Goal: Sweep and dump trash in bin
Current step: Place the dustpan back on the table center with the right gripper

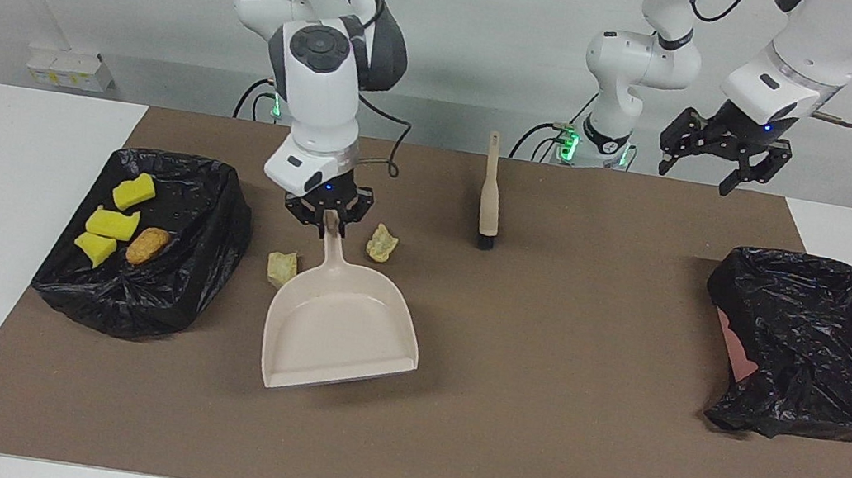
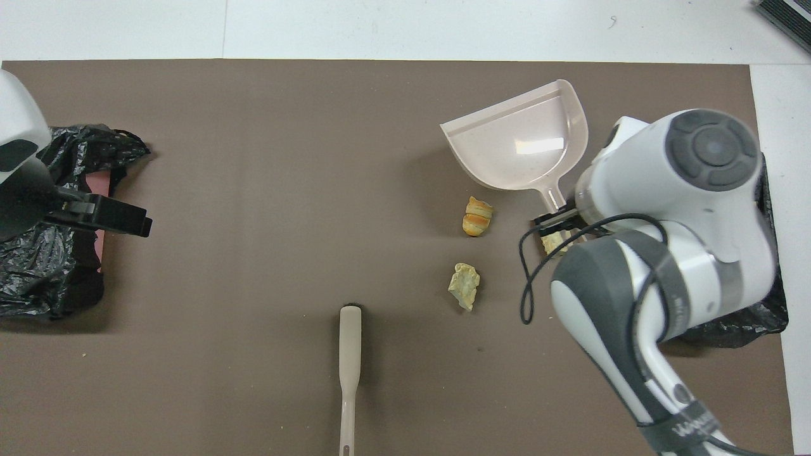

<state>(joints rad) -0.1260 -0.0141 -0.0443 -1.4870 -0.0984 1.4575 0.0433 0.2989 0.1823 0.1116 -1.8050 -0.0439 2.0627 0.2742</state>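
Right gripper (image 1: 328, 219) clamped on the dustpan (image 1: 337, 325) handle, wrist pointing down, pan held above the mat beside three loose scraps (image 2: 464, 286). Four scraps (image 1: 113, 223) lie in the bin (image 1: 227, 203) at the right arm's end. Left gripper (image 1: 716, 159) waits, jaws spread, empty, above the other bin (image 1: 811, 343).

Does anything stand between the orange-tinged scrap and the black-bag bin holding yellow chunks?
Yes. The right gripper, shut on the beige plastic dustpan's handle, and a pale cream scrap sit between the orange-tinged bread-like scrap and that black-bag bin.
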